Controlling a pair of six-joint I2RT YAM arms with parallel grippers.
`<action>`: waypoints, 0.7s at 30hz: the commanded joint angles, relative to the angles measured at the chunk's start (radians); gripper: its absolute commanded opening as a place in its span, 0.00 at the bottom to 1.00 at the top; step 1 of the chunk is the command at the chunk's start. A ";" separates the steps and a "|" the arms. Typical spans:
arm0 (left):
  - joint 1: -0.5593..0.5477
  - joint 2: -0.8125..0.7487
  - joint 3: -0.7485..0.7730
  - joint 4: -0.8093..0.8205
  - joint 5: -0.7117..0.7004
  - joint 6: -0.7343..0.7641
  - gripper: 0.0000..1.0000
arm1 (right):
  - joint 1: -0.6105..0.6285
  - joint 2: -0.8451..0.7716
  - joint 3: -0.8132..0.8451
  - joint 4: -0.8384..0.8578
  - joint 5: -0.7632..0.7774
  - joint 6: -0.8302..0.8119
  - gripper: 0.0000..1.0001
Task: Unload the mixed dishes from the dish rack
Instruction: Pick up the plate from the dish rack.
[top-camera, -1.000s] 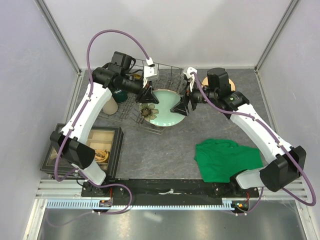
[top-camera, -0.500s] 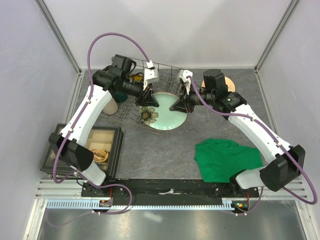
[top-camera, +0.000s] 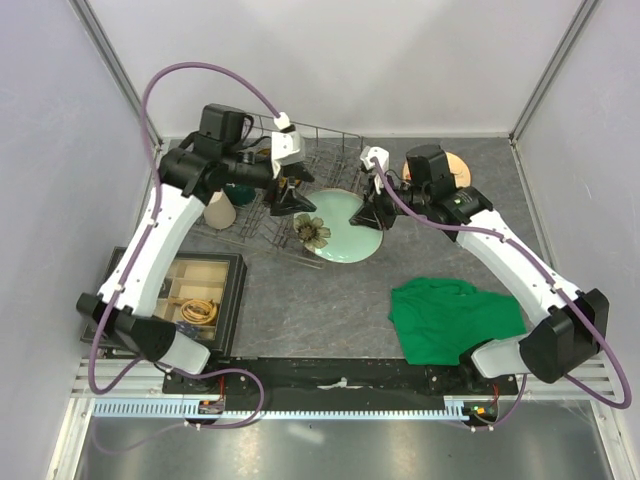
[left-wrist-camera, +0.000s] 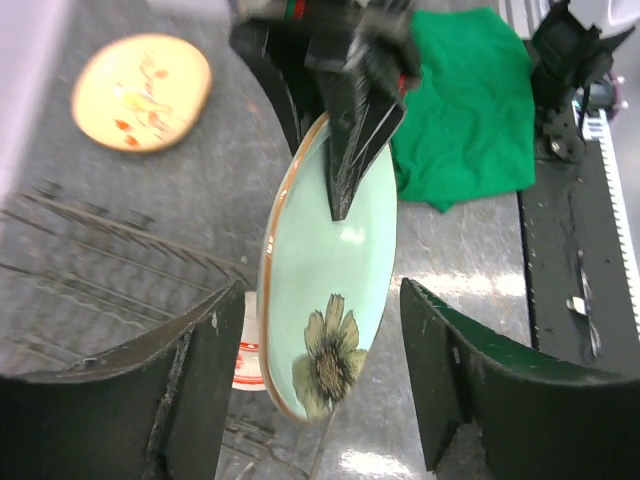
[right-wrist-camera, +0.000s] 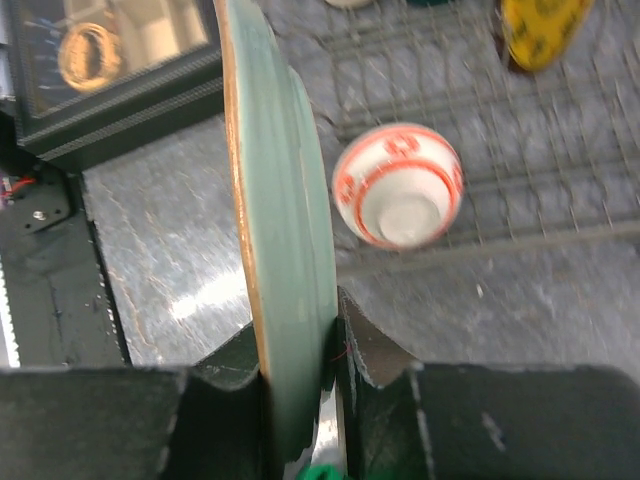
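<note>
The pale mint-green plate (top-camera: 340, 228) with a flower print is held in the air over the right front of the dish rack (top-camera: 262, 215). My right gripper (top-camera: 368, 212) is shut on its rim (right-wrist-camera: 280, 200), pinching it between both fingers. My left gripper (top-camera: 293, 196) is open, its fingers (left-wrist-camera: 190, 390) standing apart on either side of the plate (left-wrist-camera: 330, 290) without touching it. A small red-and-white bowl (right-wrist-camera: 398, 198) lies in the rack. A yellow-patterned plate (right-wrist-camera: 540, 30) sits further back in the rack. The tall beige cup (top-camera: 220, 212) stands at the rack's left.
A cream plate (top-camera: 456, 165) lies flat on the table at the back right. A green cloth (top-camera: 455, 320) is crumpled at the front right. A black-framed compartment tray (top-camera: 175, 295) sits at the front left, by the left arm's base.
My right gripper closed on the mint plate's rim. Then my left gripper opened, let go of the plate and drew back up and a little to the left. The plate shifted slightly right.
</note>
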 joint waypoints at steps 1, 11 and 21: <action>0.034 -0.085 0.025 0.093 0.040 -0.057 0.73 | -0.057 -0.019 0.024 0.073 0.022 0.026 0.00; 0.113 -0.148 -0.095 0.113 0.005 -0.035 0.77 | -0.376 0.148 0.126 0.177 -0.157 0.282 0.00; 0.168 -0.183 -0.230 0.160 -0.003 -0.001 0.77 | -0.629 0.365 0.172 0.458 -0.289 0.604 0.00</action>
